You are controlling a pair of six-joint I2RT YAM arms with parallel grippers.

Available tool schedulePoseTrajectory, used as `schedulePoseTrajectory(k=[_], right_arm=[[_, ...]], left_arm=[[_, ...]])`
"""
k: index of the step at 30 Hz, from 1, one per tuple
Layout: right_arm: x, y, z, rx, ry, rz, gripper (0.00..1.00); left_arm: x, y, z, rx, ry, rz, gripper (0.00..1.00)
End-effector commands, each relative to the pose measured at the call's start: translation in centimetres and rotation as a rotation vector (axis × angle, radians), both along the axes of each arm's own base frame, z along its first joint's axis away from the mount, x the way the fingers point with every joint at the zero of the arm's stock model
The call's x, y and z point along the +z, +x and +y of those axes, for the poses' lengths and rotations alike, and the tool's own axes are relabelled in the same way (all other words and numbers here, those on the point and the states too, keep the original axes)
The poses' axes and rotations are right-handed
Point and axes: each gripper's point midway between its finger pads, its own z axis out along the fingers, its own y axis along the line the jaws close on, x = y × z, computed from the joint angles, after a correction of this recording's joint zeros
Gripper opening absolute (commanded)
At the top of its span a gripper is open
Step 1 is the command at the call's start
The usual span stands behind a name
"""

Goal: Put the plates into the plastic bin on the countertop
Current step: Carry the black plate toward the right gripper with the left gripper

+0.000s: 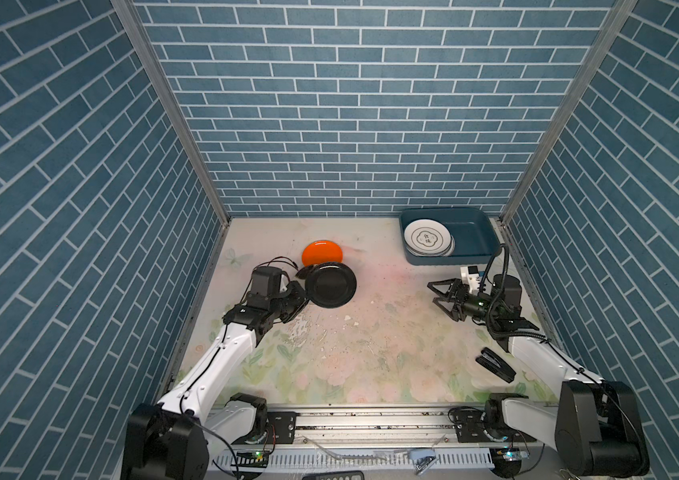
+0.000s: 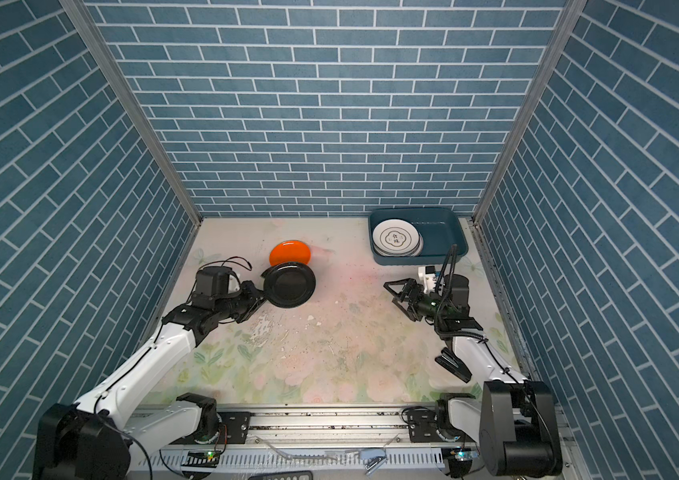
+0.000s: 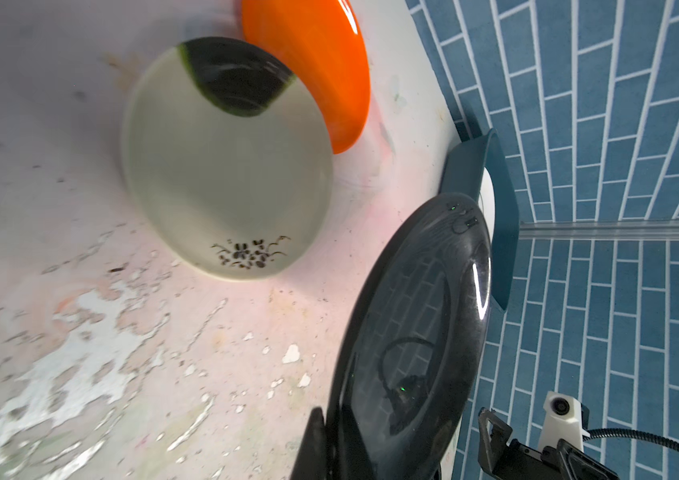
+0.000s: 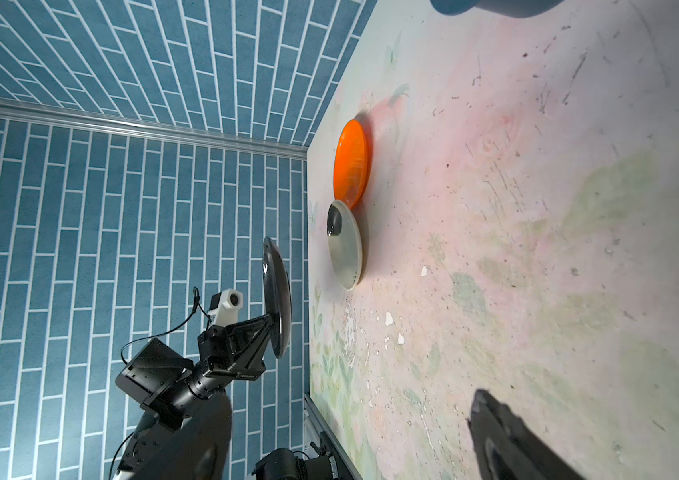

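The countertop [image 1: 371, 332] is a pale flat surface with a faded pink-and-green flower print. Toward its middle and front the print is scratched and peeled off in white patches. Walls [image 1: 329, 104] with a blue brick pattern close it at the far, left and right edges, and metal posts [image 1: 180, 124] stand at the two far corners.

The dark teal rectangular plastic bin [image 1: 446, 261] stands in the far right corner of the counter. A stack of white plates [image 1: 428, 237], the top one with lettering, lies in its left end. The plain orange round plate [image 1: 322, 253] lies flat near the far edge, left of the middle. The cream round plate [image 3: 225, 166] with a black brush mark lies just in front of it, and their rims touch.

The left gripper [image 1: 303, 296] is closed tight on the rim of the glossy black round plate [image 1: 330, 285] and holds it above the cream one, clear of the counter. The right gripper [image 1: 437, 298] has its jaws wide apart with nothing between them, in front of the bin. A black stapler [image 1: 495, 365] lies near the right edge.
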Motion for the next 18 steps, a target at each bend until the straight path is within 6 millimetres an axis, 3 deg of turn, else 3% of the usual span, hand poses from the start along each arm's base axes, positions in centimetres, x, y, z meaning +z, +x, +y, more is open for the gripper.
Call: schedulePoseTrajectory(k=[1, 9, 18], right_arm=[[1.6, 1.1, 0.3, -0.023, 0.010, -0.052, 0.89], [1.5, 0.9, 1.4, -0.001, 0.005, -0.059, 0.83], [2.4, 0.3, 1.5, 0.003, 0.011, -0.097, 0.75]], left_arm=[[2.2, 2.3, -2.7, -0.041, -0.011, -0.086, 0.00], [2.9, 4.3, -9.2, -0.164, -0.003, -0.103, 0.00], [1.6, 5.3, -13.9, -0.241, -0.007, -0.075, 0.00]])
